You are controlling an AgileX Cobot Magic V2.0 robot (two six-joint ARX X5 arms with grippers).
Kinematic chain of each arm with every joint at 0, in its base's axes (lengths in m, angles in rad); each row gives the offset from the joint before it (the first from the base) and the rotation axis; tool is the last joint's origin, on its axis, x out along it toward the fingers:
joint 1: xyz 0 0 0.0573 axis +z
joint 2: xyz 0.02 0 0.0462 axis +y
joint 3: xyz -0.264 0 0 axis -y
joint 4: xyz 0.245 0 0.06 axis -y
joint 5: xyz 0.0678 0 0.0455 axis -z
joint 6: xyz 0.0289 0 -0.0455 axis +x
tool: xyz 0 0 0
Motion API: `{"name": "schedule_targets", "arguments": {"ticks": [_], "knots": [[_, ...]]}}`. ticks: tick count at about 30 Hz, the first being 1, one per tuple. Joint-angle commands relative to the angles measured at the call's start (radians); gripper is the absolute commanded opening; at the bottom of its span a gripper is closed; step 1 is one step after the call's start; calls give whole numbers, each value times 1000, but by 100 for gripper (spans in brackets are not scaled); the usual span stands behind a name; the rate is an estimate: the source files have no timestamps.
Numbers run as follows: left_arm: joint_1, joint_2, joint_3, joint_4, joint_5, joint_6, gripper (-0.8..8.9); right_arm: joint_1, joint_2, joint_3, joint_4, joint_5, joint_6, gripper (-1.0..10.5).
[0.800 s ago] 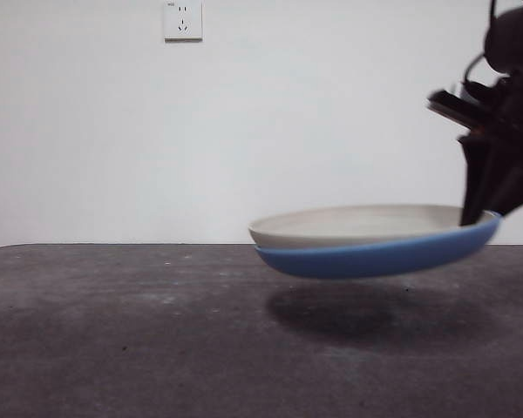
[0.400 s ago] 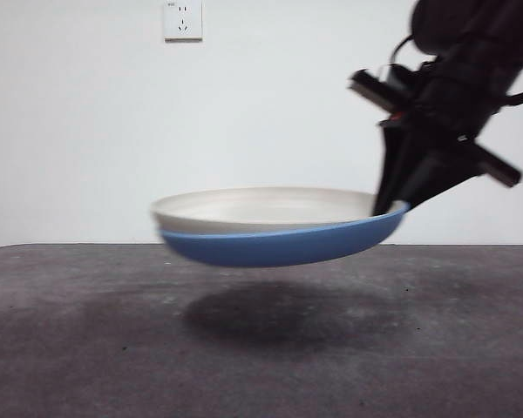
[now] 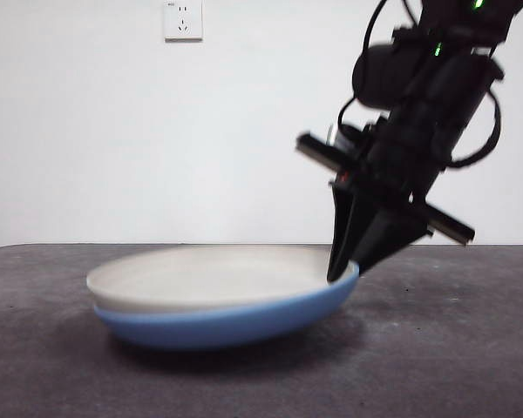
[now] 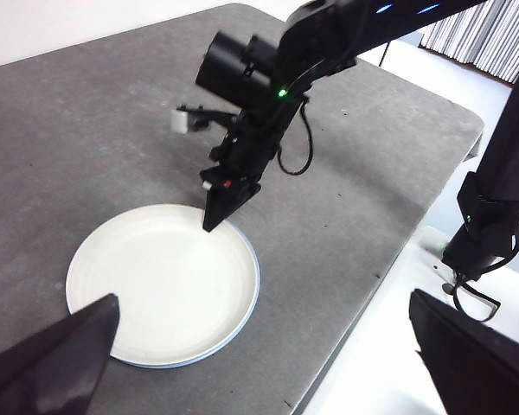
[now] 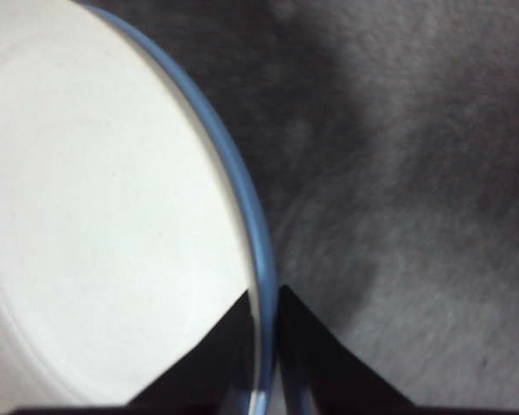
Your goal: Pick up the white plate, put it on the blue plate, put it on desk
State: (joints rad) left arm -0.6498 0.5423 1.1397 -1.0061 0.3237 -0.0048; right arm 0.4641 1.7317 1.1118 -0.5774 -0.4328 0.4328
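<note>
The white plate [image 3: 200, 277] lies nested inside the blue plate [image 3: 235, 324], and the stack hangs just above the desk [image 3: 436, 366], tipped up a little at its right side. My right gripper [image 3: 347, 272] is shut on the blue plate's right rim [image 5: 261, 285], one jaw inside and one outside. From the left wrist view the white plate [image 4: 160, 281] shows whole, with a thin blue edge [image 4: 253, 294] around it and the right gripper [image 4: 212, 220] at its far rim. My left gripper [image 4: 259, 363] hangs open high above the desk, away from the plates.
A wall socket [image 3: 182, 19] sits on the white wall behind. The desk's edge [image 4: 389, 251] runs close to the plates on one side, with the other arm's base [image 4: 489, 216] beyond it.
The right gripper has carried the stacked plates leftward and down. They hung in the air above their shadow before; now the stack is just above the desk.
</note>
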Motion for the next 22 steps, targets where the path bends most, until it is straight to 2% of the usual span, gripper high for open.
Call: {"name": "schedule_targets", "arguments": {"ticks": [1, 6, 14, 16, 20, 22], "knots": [[-4, 7, 11, 9, 6, 16, 531, 6, 41, 21, 29, 15, 18, 4], [-4, 7, 11, 9, 6, 16, 531, 4, 63, 21, 30, 70, 14, 4], [-4, 7, 11, 8, 6, 16, 531, 5, 64, 21, 32, 89, -3, 19], [-4, 7, 11, 8, 6, 16, 531, 5, 63, 21, 31, 96, -3, 93], [-4, 7, 11, 8, 6, 16, 531, 5, 56, 23, 31, 98, -17, 375], [-4, 7, 11, 8, 6, 16, 531, 5, 40, 23, 29, 98, -23, 412]]}}
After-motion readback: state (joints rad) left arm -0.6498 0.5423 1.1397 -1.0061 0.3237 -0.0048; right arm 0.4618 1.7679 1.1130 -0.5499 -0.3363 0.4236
